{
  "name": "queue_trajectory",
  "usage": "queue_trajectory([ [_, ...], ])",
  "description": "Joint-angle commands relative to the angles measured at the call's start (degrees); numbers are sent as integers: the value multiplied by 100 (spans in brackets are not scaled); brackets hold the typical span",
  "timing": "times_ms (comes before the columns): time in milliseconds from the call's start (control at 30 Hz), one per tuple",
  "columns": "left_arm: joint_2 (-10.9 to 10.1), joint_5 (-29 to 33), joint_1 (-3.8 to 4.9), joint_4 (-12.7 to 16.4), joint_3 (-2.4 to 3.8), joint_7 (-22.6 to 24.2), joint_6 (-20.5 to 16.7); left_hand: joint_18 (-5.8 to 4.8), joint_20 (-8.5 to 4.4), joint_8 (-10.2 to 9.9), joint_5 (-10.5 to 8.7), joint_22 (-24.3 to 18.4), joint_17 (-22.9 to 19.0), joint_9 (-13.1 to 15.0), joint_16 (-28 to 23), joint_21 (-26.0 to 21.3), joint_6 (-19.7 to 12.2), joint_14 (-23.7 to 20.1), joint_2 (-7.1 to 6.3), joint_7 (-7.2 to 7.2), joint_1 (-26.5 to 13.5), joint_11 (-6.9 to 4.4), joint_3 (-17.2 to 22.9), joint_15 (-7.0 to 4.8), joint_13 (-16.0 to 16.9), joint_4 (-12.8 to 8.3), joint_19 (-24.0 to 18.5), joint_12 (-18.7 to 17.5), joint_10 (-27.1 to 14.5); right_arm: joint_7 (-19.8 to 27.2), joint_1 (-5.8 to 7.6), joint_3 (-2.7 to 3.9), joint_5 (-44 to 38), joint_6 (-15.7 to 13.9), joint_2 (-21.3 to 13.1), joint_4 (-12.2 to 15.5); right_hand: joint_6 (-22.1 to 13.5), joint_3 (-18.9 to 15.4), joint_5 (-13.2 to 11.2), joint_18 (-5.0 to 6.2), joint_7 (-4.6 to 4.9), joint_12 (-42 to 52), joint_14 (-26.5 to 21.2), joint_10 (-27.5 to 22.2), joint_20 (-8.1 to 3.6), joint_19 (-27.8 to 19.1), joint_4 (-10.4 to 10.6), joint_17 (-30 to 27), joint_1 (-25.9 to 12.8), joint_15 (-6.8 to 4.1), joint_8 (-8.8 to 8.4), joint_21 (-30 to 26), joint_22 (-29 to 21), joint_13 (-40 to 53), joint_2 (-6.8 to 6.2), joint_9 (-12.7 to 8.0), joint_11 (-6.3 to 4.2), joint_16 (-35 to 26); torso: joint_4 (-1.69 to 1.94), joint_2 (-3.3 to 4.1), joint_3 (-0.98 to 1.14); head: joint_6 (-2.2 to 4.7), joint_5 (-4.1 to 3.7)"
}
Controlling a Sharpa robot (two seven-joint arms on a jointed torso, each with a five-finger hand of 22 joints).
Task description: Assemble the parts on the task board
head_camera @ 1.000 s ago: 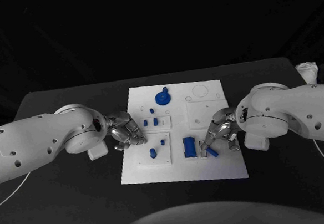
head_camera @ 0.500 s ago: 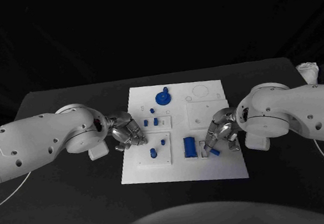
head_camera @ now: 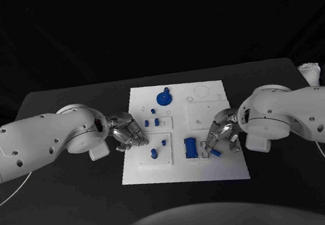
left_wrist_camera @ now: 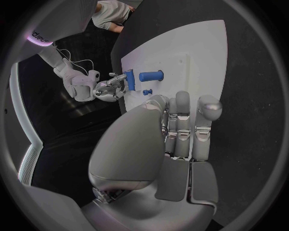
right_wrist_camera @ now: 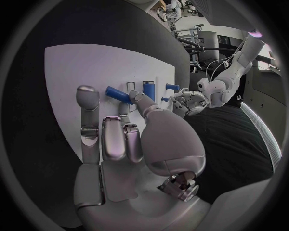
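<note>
Our right fingers point(right_wrist_camera: 88, 103) reach out over the board point(head_camera: 218, 167), and a short blue peg point(right_wrist_camera: 118, 94) sits between the thumb and the neighbouring fingertips; we judge it pinched there, though the contact itself is partly hidden. The right hand point(head_camera: 220, 136) hangs over the board's near right part, with the peg's free end point(head_camera: 214, 153) poking out below the fingertips, just beside the upright blue block point(head_camera: 190, 147). We take the peg for a small, light, stiff plastic piece with smooth sides, likely to slip or twist in metal fingertips, so we would hold it across its middle and leave the lower end free for its seat. Our left hand point(head_camera: 127, 135) rests at the board's left edge, fingers lying side by side and nearly straight in the wrist view, holding nothing; small pegs point(head_camera: 151, 123) stand just beyond its fingertips.
</note>
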Motion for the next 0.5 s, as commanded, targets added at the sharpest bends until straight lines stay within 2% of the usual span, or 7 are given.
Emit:
queue_trajectory([
  [33, 7, -21, -21, 6, -17, -91, 135, 72, 8, -35, 29, 575, -9, -5, -36, -25, -1, -57, 43, 7, -2, 10, 49, 0, -9, -1, -43, -33, -17, 60, -14, -7, 119, -165, -7, 3, 68, 2, -37, 39, -21, 22, 176, 590, -3, 181, 107, 19, -158, -40, 46, 23, 287, 1509, 46, -49, -55, 0, -2, 0, 1, 0, -1],
  [267, 5, -21, -21, 7, -17, -84, 132, 72, 8, -35, 29, 575, -9, -5, -36, -25, -1, -57, 43, 7, -2, 10, 49, 0, -9, -1, -43, -33, -17, 84, -13, -7, 259, -295, -36, 15, 125, 31, 147, 35, -52, 22, 184, 590, -24, 190, 372, 49, -479, -63, 43, 41, 301, 1509, 137, -172, -84, 20, 0, 0, 0, 0, 11],
  [500, -4, -21, -21, 11, -17, -84, 135, 72, 8, -35, 29, 575, -9, -5, -36, -26, -1, -58, 43, 7, -2, 10, 49, 0, -10, -1, -44, -33, -17, 82, -10, -7, 299, -340, -66, 46, 160, 100, 298, 34, -63, 22, 186, 590, -33, 195, 431, 51, -558, -72, 45, 47, 308, 1509, 148, -233, -94, 24, -3, -3, -1, 0, 23],
])
